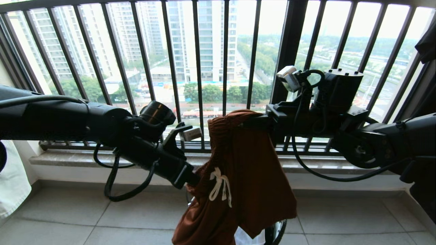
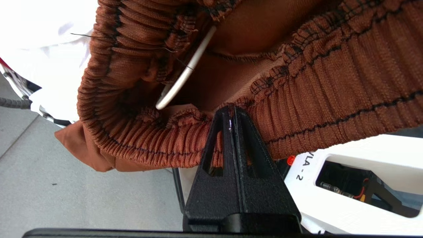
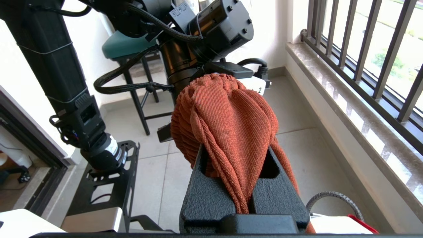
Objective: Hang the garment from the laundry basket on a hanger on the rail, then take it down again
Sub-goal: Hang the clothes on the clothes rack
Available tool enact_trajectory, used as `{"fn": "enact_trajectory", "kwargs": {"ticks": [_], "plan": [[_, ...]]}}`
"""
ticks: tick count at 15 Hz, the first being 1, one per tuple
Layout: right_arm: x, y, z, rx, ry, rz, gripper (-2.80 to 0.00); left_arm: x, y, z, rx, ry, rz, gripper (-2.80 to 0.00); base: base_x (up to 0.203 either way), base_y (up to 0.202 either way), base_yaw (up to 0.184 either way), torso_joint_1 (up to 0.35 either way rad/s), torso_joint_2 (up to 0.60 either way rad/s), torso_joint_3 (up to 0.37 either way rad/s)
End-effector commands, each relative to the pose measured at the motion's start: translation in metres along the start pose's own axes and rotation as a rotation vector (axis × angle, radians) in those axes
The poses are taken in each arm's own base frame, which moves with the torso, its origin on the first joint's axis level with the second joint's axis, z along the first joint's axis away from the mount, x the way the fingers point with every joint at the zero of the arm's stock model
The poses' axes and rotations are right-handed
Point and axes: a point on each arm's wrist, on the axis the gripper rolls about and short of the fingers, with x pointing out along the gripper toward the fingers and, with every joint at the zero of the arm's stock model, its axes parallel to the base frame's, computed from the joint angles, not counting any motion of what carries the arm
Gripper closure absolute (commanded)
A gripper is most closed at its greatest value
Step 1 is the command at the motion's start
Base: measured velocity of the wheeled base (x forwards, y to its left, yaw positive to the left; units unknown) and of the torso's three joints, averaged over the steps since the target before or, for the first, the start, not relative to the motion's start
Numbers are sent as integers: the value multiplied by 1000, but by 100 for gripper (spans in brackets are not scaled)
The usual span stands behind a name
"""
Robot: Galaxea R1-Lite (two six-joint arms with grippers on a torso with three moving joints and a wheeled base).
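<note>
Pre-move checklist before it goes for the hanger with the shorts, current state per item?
1. Right pincer shut on the shorts: ok, bunched waistband clamped between its fingers.
2. Left pincer shut on the shorts' waistband: ok, fingertips pinch the ribbed edge.
3. Shorts lifted clear of the floor: ok, they hang between both arms at railing height.
4. Waistband spread open for a hanger: not ok, the fabric is bunched and the arms sit close together.
5. Drawstring free: ok, it dangles loose on the front.
6. Hanger and rail located: cannot tell, neither shows in any view.
</note>
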Motion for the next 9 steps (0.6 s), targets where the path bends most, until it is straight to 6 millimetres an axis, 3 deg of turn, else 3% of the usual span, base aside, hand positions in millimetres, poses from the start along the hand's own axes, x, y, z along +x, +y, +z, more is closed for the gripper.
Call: {"fn": "enact_trajectory", "kwargs": {"ticks": [1,5,9], "plan": [[0,0,-1,-5,1,6,0,-5,-9,-8,-2,10,-11,0,0,0,0,0,0,0],[-2,3,-3,-39,7,5,0,-1,-19,-26,-26,61,-36,0,0,0,0,0,0,0],[-3,6,-3,-52,7,5,0,17,-31,-30,-68,80,-44,0,0,0,0,0,0,0]]}}
